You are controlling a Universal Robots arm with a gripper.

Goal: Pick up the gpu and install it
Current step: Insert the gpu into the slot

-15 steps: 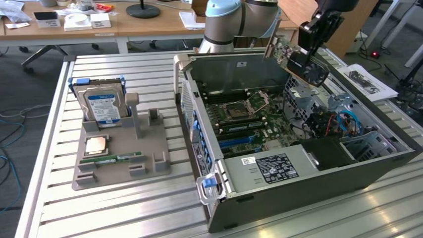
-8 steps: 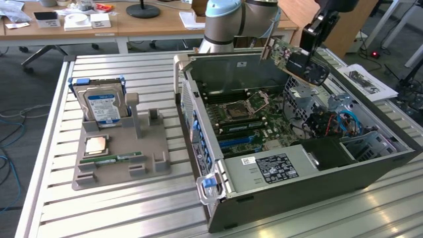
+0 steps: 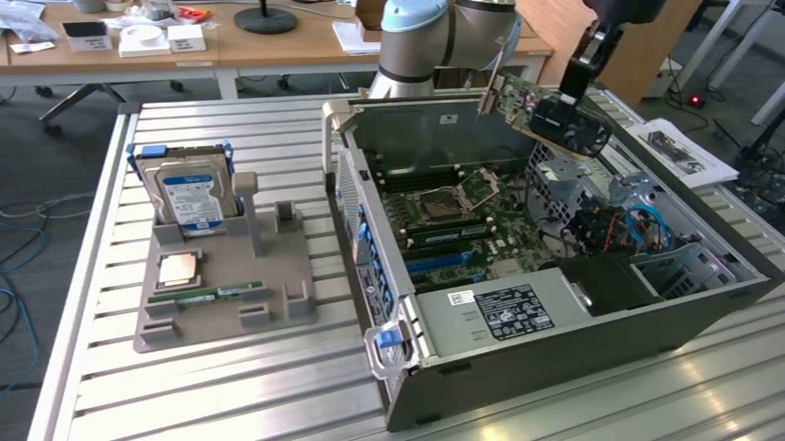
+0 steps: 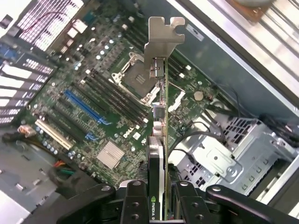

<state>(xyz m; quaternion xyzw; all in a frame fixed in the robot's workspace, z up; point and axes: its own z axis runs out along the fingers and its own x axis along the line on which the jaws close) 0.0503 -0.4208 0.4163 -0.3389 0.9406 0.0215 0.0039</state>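
- In the exterior view, you have the claw [image 3: 574, 90] clamped on the gpu [image 3: 549, 112], holding it in the air over the far part of the open computer case [image 3: 576, 340], toward the exterior view's right.
- The gpu hangs tilted, with its green board and dark fan face turned toward the camera. It is clear of the motherboard [image 3: 472, 225] below and touches nothing but the claw.
- The case lies on its side on the slatted metal tabletop [image 3: 245, 129]. Its CPU socket [image 3: 444, 197] is exposed, and blue cables [image 3: 644, 225] sit by the drive bay.
- On the exterior view's left, well apart from the case, your grey holder [image 3: 209, 322] carries a hard drive with a blue label [image 3: 190, 195] standing upright. A CPU chip [image 3: 182, 268] and a RAM stick [image 3: 209, 294] lie flat on it.
- In the wrist view, you see the gpu [image 4: 156, 158] edge-on, gripped between the dark fingers [image 4: 135, 200] of the claw [image 4: 159, 205], one on each face.
- The card's silver end bracket [image 4: 161, 44] is at the end farthest from the claw.
- The card hovers above the motherboard [image 4: 93, 121] and is not seated in any slot. The CPU socket [image 4: 138, 81] lies beneath the bracket, and the blue slots [image 4: 84, 105] and a small heatsink [image 4: 110, 154] lie off to one side.
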